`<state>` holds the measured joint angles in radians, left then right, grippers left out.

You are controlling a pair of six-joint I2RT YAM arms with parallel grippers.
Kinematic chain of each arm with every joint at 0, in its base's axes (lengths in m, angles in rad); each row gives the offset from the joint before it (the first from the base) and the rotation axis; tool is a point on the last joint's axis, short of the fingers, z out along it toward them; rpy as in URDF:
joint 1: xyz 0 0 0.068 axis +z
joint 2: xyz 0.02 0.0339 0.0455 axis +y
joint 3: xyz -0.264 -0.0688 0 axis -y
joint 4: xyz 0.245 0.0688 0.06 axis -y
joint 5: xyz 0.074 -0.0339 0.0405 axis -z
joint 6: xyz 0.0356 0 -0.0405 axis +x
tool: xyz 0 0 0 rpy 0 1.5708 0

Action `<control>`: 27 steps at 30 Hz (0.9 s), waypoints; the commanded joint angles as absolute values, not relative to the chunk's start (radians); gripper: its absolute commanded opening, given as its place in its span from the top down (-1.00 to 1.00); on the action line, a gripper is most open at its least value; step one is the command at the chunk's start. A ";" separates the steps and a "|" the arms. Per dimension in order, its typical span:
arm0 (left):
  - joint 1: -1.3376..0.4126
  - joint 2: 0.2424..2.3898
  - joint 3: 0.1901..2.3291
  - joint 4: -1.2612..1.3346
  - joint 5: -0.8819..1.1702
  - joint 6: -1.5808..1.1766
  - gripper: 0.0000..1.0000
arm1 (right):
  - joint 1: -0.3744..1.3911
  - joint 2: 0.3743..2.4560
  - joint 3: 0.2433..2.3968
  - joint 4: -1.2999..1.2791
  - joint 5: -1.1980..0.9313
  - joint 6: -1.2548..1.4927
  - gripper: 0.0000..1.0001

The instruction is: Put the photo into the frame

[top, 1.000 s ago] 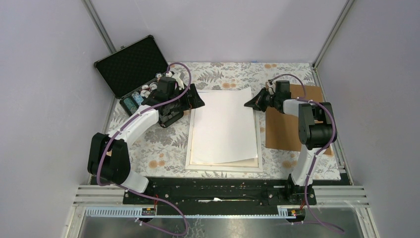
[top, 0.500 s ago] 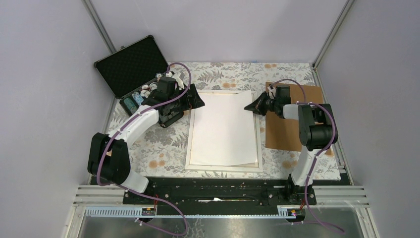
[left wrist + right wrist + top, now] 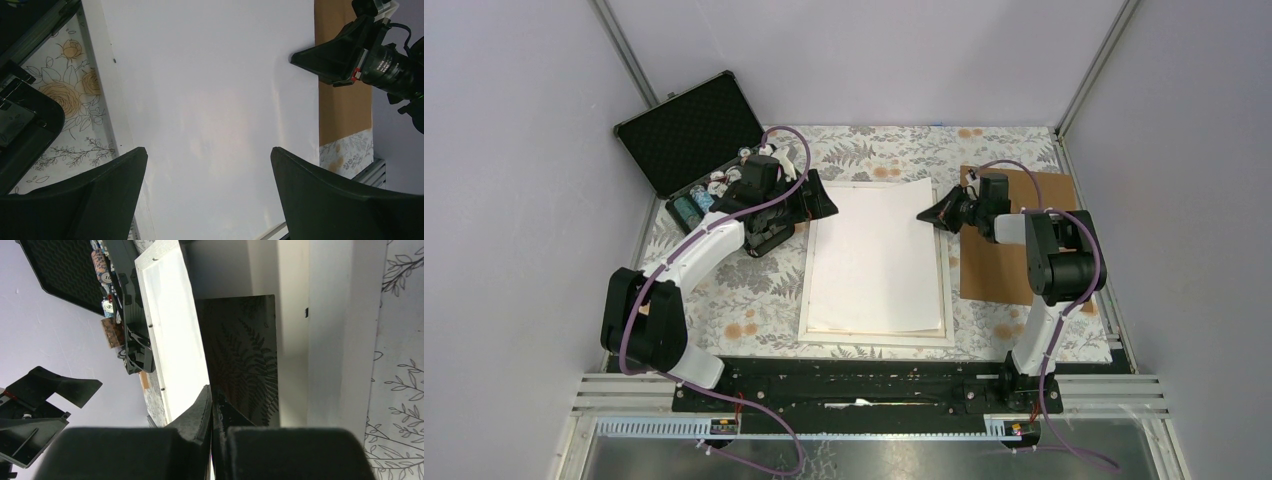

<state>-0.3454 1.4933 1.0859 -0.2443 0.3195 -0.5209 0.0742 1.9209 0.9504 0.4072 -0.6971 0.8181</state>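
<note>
Two edges need squaring: the photo (image 3: 876, 258) lies white-back-up, slightly askew in the frame (image 3: 874, 339), so the right jaws, shut at its far right corner, should nudge gently left while the left jaws hover wide open and empty.

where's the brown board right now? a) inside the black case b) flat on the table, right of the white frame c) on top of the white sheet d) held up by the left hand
b: the brown board lies flat on the table, just right of the frame.
</note>
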 commanded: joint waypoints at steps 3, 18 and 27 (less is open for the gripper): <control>-0.340 1.464 1.077 -0.198 0.338 -0.520 -0.97 | 0.101 1.889 0.957 0.461 -0.697 0.813 1.00; -0.340 1.450 1.074 -0.193 0.344 -0.522 -0.97 | 0.117 1.596 1.302 -0.549 0.203 0.320 -0.82; -0.350 1.436 1.065 -0.171 0.380 -0.534 -0.97 | 0.035 1.436 1.187 -0.482 0.386 0.355 -0.99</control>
<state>-0.3454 1.4723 1.0695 -0.2302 0.3466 -0.5278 0.0898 1.4704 1.2671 -0.4747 0.3557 0.3420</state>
